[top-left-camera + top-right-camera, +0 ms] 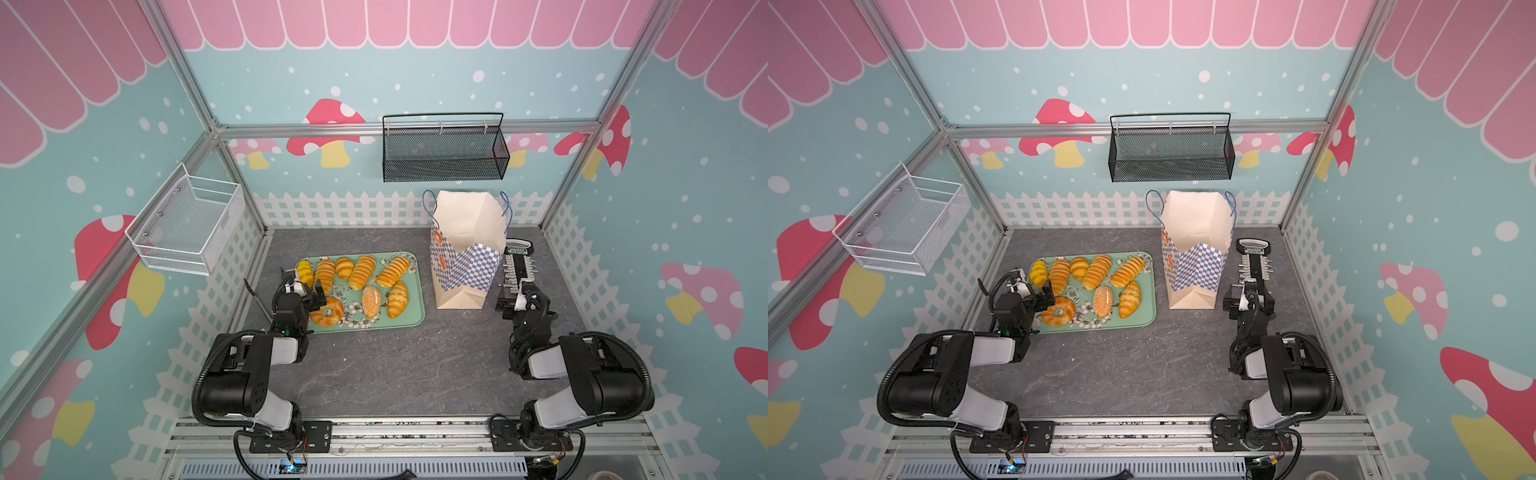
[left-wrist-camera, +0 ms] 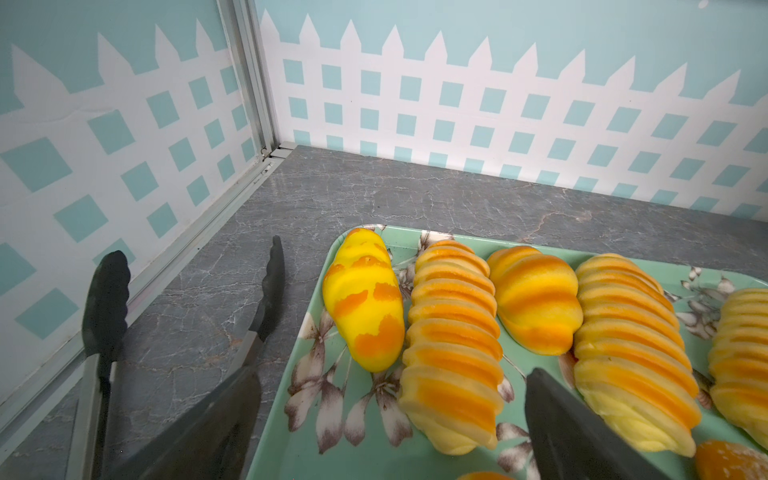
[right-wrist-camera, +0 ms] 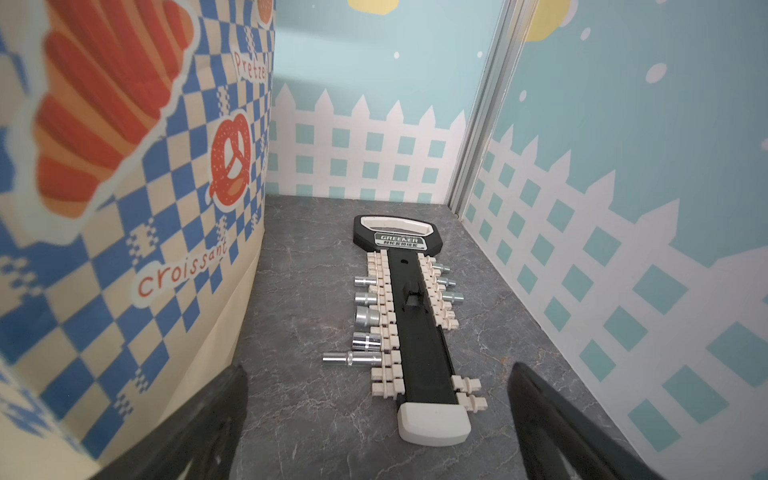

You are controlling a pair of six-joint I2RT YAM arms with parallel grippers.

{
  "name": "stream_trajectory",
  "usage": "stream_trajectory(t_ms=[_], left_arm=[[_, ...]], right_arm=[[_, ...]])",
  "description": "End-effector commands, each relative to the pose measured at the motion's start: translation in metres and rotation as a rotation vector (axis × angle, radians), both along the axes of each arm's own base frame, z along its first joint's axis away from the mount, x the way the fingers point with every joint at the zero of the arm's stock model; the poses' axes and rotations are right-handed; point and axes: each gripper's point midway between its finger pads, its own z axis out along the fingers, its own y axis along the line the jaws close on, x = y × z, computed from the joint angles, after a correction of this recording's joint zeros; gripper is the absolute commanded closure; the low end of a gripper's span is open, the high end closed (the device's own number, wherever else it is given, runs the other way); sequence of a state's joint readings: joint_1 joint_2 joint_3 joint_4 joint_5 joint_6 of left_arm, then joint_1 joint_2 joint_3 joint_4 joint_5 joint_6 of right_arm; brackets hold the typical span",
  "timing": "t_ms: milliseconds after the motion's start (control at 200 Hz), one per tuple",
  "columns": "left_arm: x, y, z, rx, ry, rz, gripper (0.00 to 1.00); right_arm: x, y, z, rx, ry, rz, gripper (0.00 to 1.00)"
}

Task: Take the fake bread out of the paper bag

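One socket rack [image 1: 518, 266] lies beside paper bag [image 1: 465, 270]

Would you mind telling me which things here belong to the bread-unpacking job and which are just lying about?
Job: fake bread, lying on the green tray; paper bag, standing open.
Lying about: tongs; socket rack; black mesh basket; white wire basket.

both top views look down on the whole table [image 1: 395, 374]. the wrist views sit low, close beside the tray [image 2: 374, 461] and the paper bag [image 3: 124, 249].
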State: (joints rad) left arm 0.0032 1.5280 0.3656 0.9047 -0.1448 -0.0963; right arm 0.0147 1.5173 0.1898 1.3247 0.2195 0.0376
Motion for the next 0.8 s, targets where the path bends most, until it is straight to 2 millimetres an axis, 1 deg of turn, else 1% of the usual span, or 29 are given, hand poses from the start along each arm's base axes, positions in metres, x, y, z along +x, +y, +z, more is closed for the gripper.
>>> stream_trajectory(t_ms=[0, 795], left_arm=[[0.0025, -0.0008, 0.0023, 0.015, -0.003, -0.003, 0.01], [0.0025, -0.001, 0.0023, 0.016, -0.002, -0.003, 0.01]], right_arm=[[-0.0007, -0.0026, -0.0005, 0.003, 0.0, -0.013, 0.02], [0.0004, -0.0025, -0.0011, 0.003, 0.004, -0.013, 0.02]])
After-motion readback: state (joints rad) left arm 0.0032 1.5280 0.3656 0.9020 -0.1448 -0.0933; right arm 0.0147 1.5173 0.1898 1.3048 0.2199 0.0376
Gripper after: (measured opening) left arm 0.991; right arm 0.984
